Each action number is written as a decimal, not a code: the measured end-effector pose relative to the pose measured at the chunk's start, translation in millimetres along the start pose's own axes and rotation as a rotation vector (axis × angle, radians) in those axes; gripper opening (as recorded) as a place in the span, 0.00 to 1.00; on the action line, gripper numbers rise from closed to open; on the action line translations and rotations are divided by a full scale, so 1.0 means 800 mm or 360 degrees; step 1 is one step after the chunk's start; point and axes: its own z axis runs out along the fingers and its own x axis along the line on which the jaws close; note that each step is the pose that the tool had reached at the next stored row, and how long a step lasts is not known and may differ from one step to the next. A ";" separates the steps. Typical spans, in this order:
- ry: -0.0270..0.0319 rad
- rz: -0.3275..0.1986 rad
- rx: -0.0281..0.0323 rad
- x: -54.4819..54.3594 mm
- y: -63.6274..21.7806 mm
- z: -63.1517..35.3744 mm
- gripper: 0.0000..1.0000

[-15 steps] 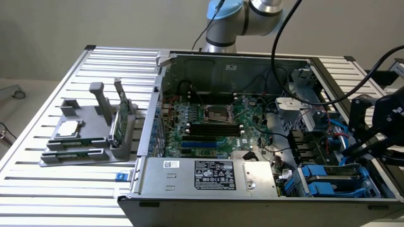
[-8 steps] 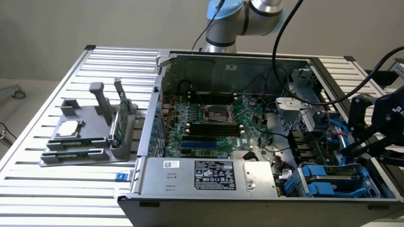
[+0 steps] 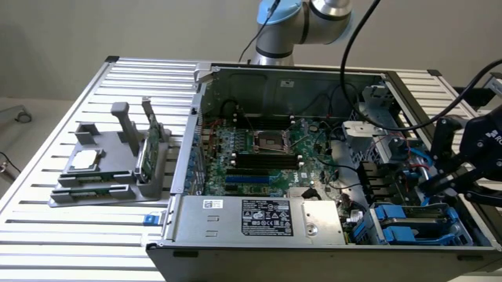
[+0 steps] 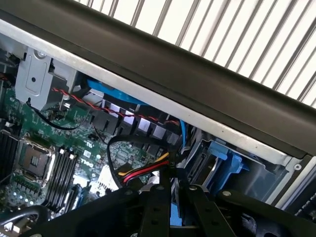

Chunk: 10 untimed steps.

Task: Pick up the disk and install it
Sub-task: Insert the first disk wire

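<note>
My black gripper (image 3: 433, 183) hangs inside the open computer case (image 3: 196, 117), at the exterior view's right, just above the drive bay. In the wrist view its two fingers (image 4: 157, 207) stand nearly together, and a thin blue strip sits between them: the edge of the disk (image 4: 174, 211) in its blue frame. The gripper (image 4: 175, 190) is shut on that edge. The rest of the disk is hidden behind the fingers. A blue plastic bay bracket (image 4: 223, 157) lies just beyond the fingertips.
Blue drive carriers (image 3: 408, 226) fill the bay under the gripper. Red, yellow and black cables (image 4: 143, 170) cross close to the fingertips. The motherboard (image 3: 267, 155) and power supply (image 3: 259, 217) take up the case. A grey fixture (image 3: 102, 176) with a chip and a green stick stands on the slatted table (image 3: 63, 235).
</note>
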 end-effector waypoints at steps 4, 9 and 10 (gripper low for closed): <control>0.00192 0.0051 0.00188 0.000 0.000 0.000 0.16; 0.00429 0.0114 0.00420 0.000 0.000 0.000 0.16; 0.00476 0.0127 0.00465 0.000 0.000 0.000 0.16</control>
